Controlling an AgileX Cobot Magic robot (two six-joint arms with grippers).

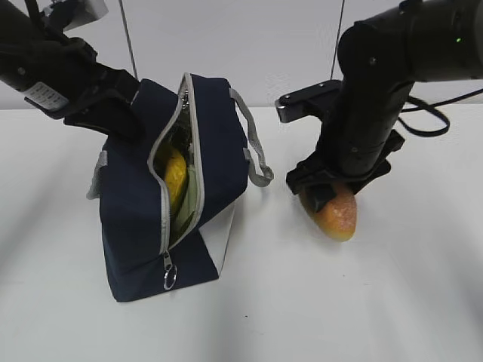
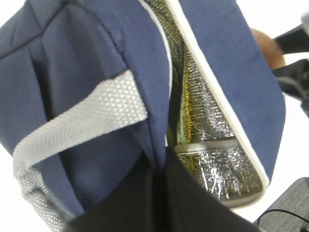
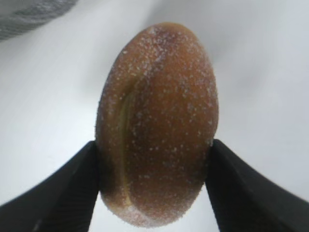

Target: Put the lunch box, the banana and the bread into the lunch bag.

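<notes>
The navy lunch bag [image 1: 139, 226] stands on the white table with its zipper mouth gaping toward the right. Inside it show the yellow banana [image 1: 175, 181] and, beside it, the pale green lid of the lunch box [image 1: 195, 194]. My left gripper [image 2: 161, 164] is shut on the bag's blue fabric edge next to a grey handle [image 2: 82, 116], and the foil lining [image 2: 212, 164] is in view. The golden-brown bread [image 3: 159, 121] is held just above the table right of the bag. My right gripper [image 3: 154, 169] is shut on it, with its black fingers [image 3: 72, 188] pressed against both sides.
A metal ring pull [image 1: 170, 277] hangs at the low end of the zipper. The bag's second grey handle [image 1: 255, 147] sticks out toward the bread [image 1: 337, 213]. Bare white table [image 1: 317, 302] lies in front and to the right.
</notes>
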